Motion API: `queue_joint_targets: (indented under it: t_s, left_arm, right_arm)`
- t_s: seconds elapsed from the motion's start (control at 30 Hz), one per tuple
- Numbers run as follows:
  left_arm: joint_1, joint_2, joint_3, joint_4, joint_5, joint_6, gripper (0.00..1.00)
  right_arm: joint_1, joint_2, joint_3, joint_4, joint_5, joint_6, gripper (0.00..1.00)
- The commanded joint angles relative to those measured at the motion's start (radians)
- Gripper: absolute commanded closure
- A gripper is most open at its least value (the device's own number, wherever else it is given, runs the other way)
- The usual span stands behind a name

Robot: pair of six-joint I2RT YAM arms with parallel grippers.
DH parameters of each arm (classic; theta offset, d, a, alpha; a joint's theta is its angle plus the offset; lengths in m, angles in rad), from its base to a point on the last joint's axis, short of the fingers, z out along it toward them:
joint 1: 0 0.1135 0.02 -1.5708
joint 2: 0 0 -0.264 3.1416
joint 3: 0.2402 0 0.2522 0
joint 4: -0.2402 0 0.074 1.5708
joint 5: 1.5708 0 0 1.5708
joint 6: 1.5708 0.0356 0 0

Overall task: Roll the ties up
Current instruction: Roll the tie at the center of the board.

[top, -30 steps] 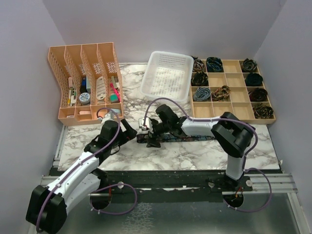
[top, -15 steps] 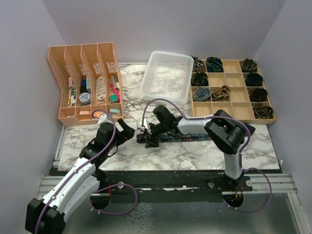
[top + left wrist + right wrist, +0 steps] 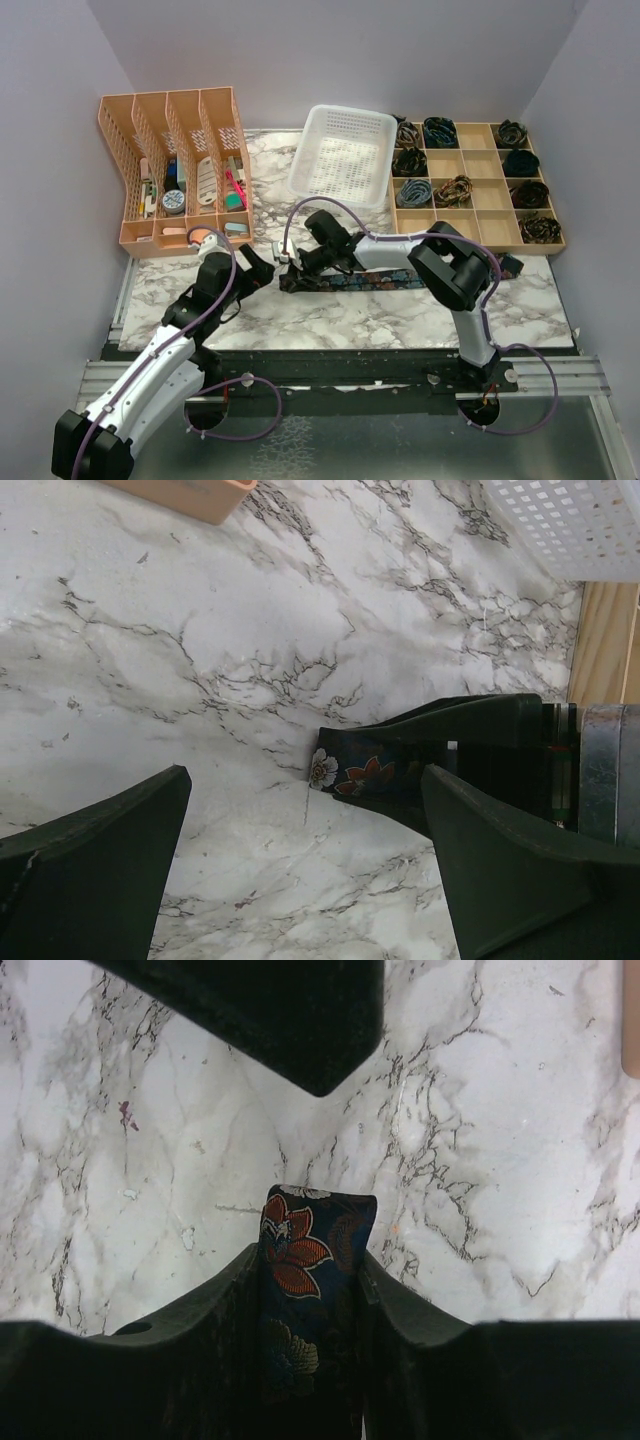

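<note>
- Grip first: the right fingers [image 3: 215, 1310] clamp the tie [image 3: 305, 1250] at its blunt end, one finger against each long edge. The floral tip pokes out just past the fingertips.
- From that pinch, the tie's long axis runs straight back under the right wrist. From above it lies flat on the desk [image 3: 350, 320] as a strip going left to right, with the held end at the left.
- The left fingers [image 3: 90, 880] are spread wide and hold nothing. They hover just beside that same end, which shows between them in the left wrist view.
- Rolling would likely start at this left end and travel rightward along the strip. I judge the right arm has the start, with the left near enough to steady the coil.
- Further out, the wooden tray [image 3: 470, 246] at the back right holds rolled ties in several compartments, well apart from the strip's held end.
</note>
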Motion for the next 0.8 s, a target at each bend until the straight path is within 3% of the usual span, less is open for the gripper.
queue_joint_targets:
  t_s: [0.0, 0.4, 0.67, 0.73, 0.77]
  left_arm:
    - [0.007, -0.011, -0.004, -0.026, -0.043, 0.006, 0.01]
    - [0.014, -0.042, 0.002, -0.088, -0.090, -0.003, 0.01]
    - [0.018, -0.067, 0.002, -0.113, -0.097, -0.012, 0.01]
    - [0.018, -0.074, -0.001, -0.113, -0.095, -0.014, 0.01]
    - [0.019, -0.078, -0.002, -0.111, -0.092, -0.015, 0.01]
  right_arm:
    - [0.025, 0.082, -0.039, -0.088, 0.045, 0.031, 0.60]
    - [0.117, 0.134, 0.042, 0.117, 0.095, 0.209, 0.60]
    - [0.120, 0.011, 0.012, 0.165, 0.174, 0.270, 0.20]
    - [0.120, -0.052, -0.021, 0.161, 0.194, 0.267, 0.04]
    - [0.120, -0.086, -0.042, 0.162, 0.196, 0.266, 0.01]
